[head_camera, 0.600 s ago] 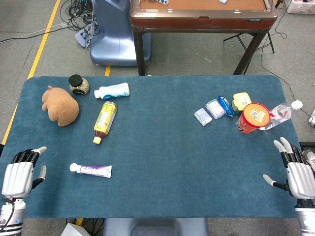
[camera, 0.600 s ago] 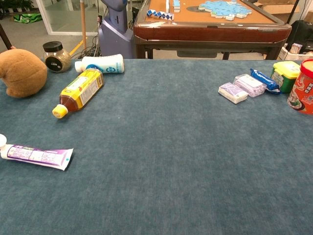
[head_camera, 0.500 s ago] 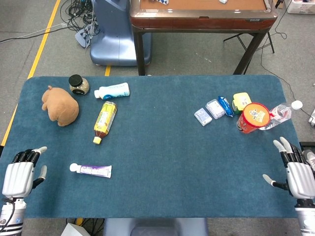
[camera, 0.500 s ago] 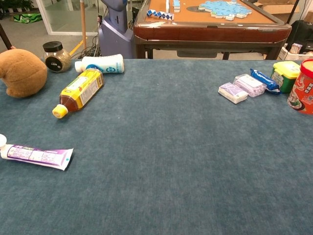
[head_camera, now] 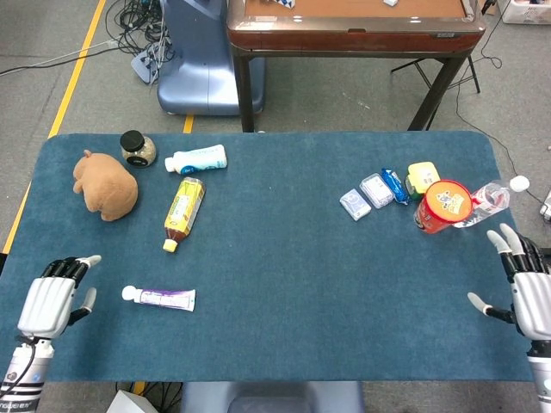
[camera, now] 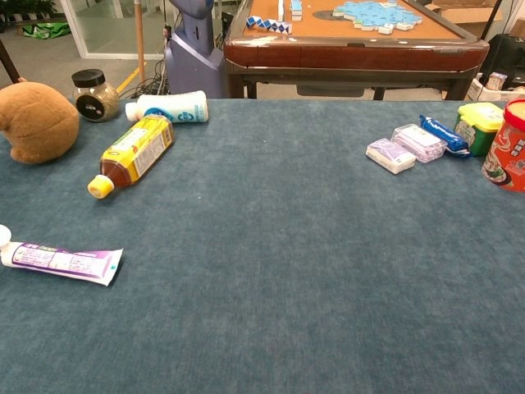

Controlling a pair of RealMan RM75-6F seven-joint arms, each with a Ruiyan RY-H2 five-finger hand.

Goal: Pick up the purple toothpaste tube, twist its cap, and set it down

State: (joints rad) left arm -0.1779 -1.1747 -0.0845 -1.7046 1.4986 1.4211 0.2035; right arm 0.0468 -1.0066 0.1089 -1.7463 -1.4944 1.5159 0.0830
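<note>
My left hand (head_camera: 53, 303) has crept in from the lower-left edge of the head view since half a second ago: it sits further right and slightly lower now, closer to the tube (head_camera: 161, 298), with its fingers (head_camera: 71, 268) loosely apart and holding nothing. My right hand (head_camera: 531, 291) has risen a little, still at the right edge of the frame, also empty, fingers spread with the thumb out to the side. Neither hand shows in the chest view.

The tube lies flat on the counter (head_camera: 284, 267) in the lower left of the head view, white cap (head_camera: 128, 293) pointing left toward my left hand, crimped end pointing right. It is untouched, with a clear gap between cap and fingers. In the chest view the tube (camera: 64, 263) sits at the left edge, cap (camera: 3, 236) partly cut off by the frame.

I read this as the start of the reach, left hand going for the pick-up. Nothing of the task is done yet. The tea bottle (head_camera: 183, 213) lies just above the tube, apart from it, so I judge the approach from the left is free.
</note>
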